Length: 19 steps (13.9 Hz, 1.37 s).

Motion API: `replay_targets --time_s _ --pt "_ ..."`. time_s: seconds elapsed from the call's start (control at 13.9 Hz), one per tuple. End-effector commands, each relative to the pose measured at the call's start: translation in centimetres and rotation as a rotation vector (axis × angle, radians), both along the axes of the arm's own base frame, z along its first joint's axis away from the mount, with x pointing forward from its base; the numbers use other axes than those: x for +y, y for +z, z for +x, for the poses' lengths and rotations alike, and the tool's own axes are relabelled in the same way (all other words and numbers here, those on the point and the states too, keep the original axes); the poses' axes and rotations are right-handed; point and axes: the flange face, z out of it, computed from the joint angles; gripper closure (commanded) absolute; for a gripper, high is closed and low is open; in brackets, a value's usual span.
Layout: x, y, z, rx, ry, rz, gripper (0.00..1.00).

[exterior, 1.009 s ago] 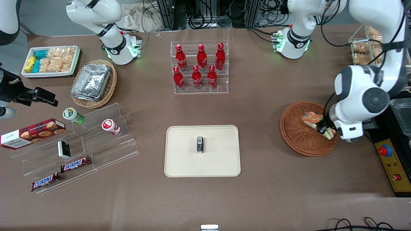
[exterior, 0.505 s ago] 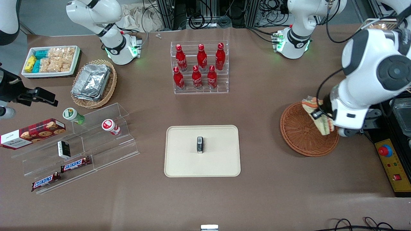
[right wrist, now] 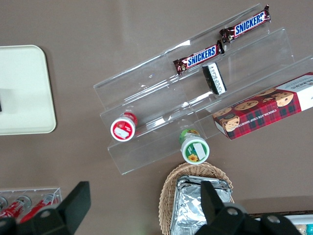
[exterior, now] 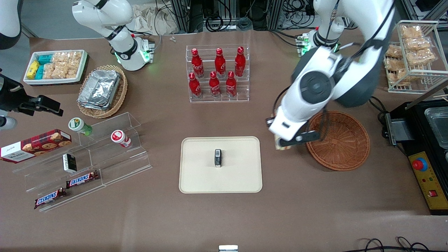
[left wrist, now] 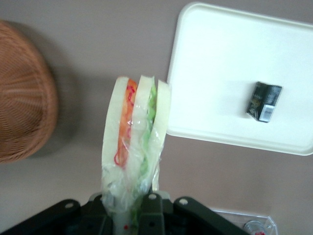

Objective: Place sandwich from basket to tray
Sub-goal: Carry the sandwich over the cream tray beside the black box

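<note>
A: What writing can be read around the flat cream-beige rectangular tray (exterior: 196, 182)?

B: "SNICKERS" on two brown bars (exterior: 82, 180), lying on the low clear acrylic stepped stand (exterior: 115, 168) toward the parked arm's end of the counter (exterior: 224, 220) from the tray. On that stand there are also a red tartan cookie box (exterior: 35, 145) whose lettering is too small to read, one small black packet (exterior: 69, 162), one green-lidded cup (exterior: 79, 126) and one red-lidded cup (exterior: 120, 138).

A: And the bottles?

B: Six red bottles (exterior: 219, 62) with white script, three per row, stand in a clear rack farther from the front camera than the tray. The script is too small to read for certain.

A: What lies on the tray?

B: One small dark packet (exterior: 218, 158) with a white label, near the tray's middle.

A: Where is the triangular pale-bread sandwich with orange and green filling (left wrist: 136, 142)?

B: In clear wrap, held up above the bare counter just beside the tray's edge, between the tray and the round reddish-brown wicker basket (exterior: 344, 147).

A: The left gripper (left wrist: 128, 208)?

B: Its jaws are clamped on the sandwich's upper end, the wedge hanging down from them.
</note>
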Motion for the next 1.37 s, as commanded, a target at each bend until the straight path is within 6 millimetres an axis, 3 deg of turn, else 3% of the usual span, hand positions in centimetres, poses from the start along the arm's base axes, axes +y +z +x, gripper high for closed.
replay_targets --time_s 0.0,0.22,0.36,0.86,0.94,1.08,1.3 --pt "-4.7 -6.6 1.1 -0.035 -0.082 -0.023 1.0" --pt "-6.0 -12.4 1.8 -0.069 -0.117 -0.017 1.0" --pt "-6.4 -14.8 2.3 -0.1 -0.126 -0.029 1.0" --pt "-6.5 -19.0 3.5 -0.131 -0.13 -0.066 0.99" --pt "-6.3 -19.0 3.6 -0.13 -0.127 -0.066 0.71" --pt "-6.2 -19.0 3.7 -0.132 -0.124 -0.065 0.01" --pt "-6.2 -18.9 3.8 -0.14 -0.123 -0.072 0.0"
